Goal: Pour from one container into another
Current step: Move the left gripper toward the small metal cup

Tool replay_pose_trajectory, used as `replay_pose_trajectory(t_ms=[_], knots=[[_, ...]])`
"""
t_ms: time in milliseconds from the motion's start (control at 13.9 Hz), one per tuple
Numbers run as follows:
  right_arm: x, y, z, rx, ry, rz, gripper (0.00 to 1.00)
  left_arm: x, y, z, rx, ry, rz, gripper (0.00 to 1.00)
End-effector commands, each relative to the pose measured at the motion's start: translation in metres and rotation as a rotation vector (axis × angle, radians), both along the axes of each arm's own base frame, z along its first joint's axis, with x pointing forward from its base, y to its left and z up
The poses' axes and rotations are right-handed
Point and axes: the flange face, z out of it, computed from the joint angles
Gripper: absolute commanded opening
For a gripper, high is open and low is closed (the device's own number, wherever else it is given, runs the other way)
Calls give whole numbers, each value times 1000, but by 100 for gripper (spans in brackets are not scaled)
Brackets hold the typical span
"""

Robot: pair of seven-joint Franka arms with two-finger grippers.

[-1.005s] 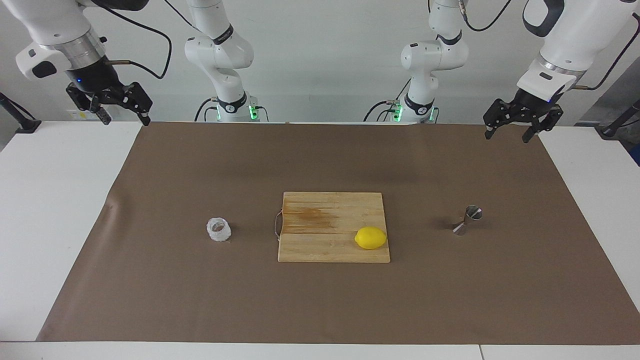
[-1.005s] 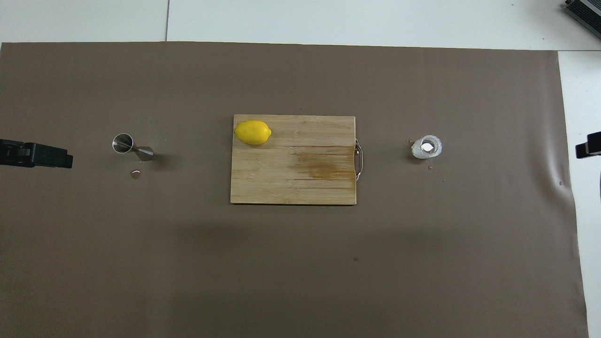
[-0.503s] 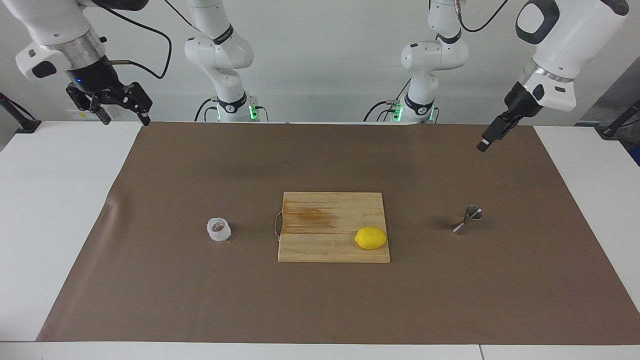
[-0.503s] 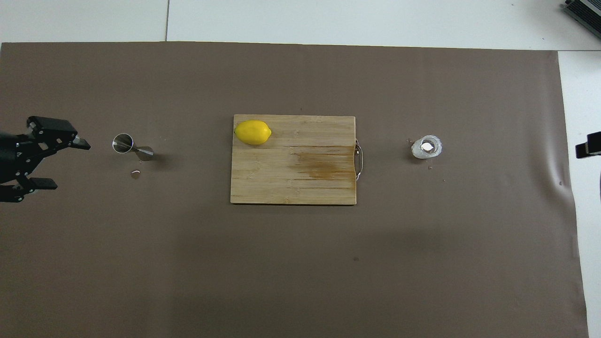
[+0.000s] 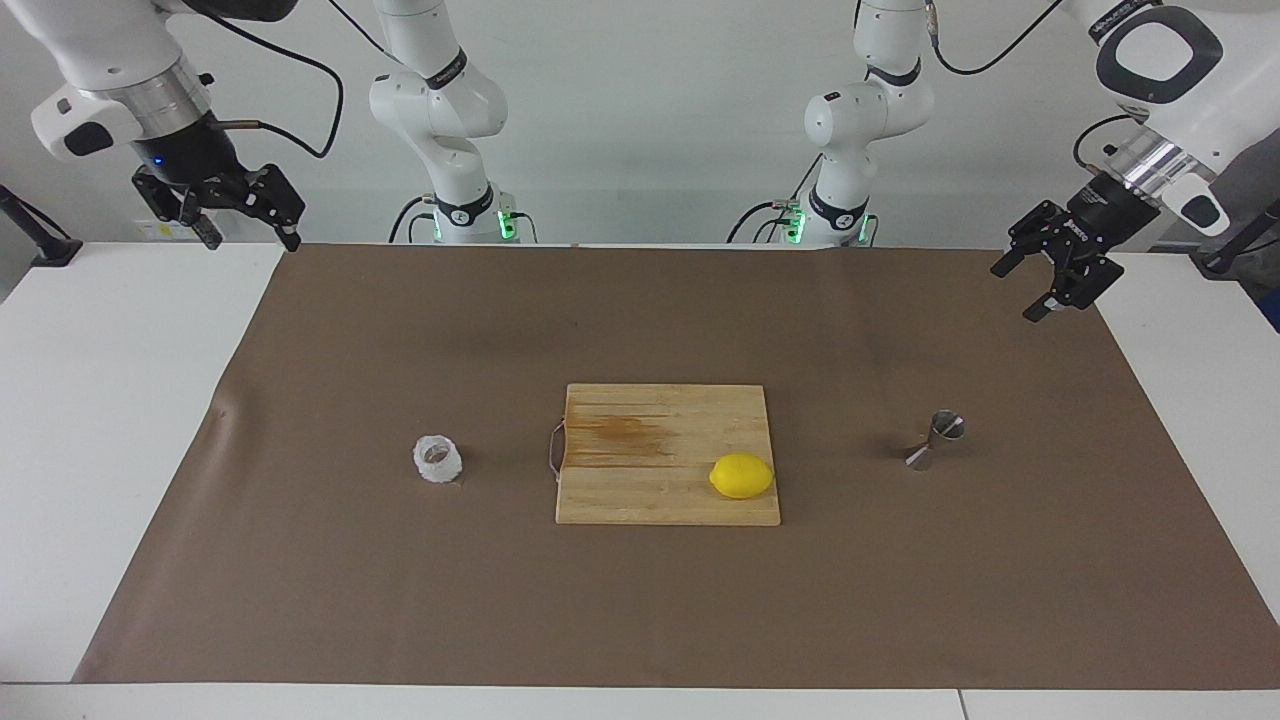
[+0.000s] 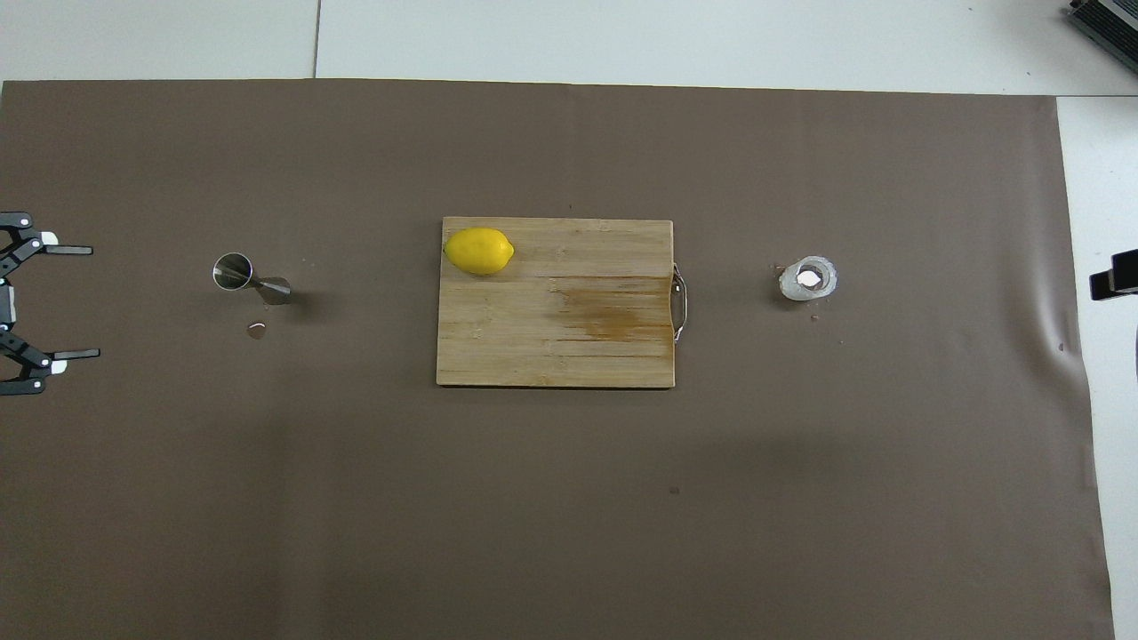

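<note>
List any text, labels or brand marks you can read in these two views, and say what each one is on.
No text can be read with confidence.
Left arm's upper link: dark lettering, too small to read.
Left claw: small white marking on its black body, blurred.
Glass cup, steel jigger, lemon, cutting board: no printing visible in either view.
Right claw: no marking visible.

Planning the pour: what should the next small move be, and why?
Probably bring the right gripper down over the glass cup to grasp it. Both grippers are open, empty and raised at the table's ends. The cup stands toward the right arm's end, the jigger toward the left gripper, the board between them.
</note>
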Motion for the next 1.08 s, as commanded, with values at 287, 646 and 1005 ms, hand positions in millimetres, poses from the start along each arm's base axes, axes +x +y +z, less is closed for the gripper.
replay_pose_trajectory(t_ms=[287, 646, 1005], knots=[[-4, 2, 1, -5, 7, -13, 100, -9, 14, -83, -225, 91, 502, 100], [-4, 2, 1, -5, 7, -13, 100, -31, 10, -144, -292, 118, 688, 100], [-4, 1, 1, -5, 7, -15, 100, -35, -17, -184, -359, 115, 871, 100]])
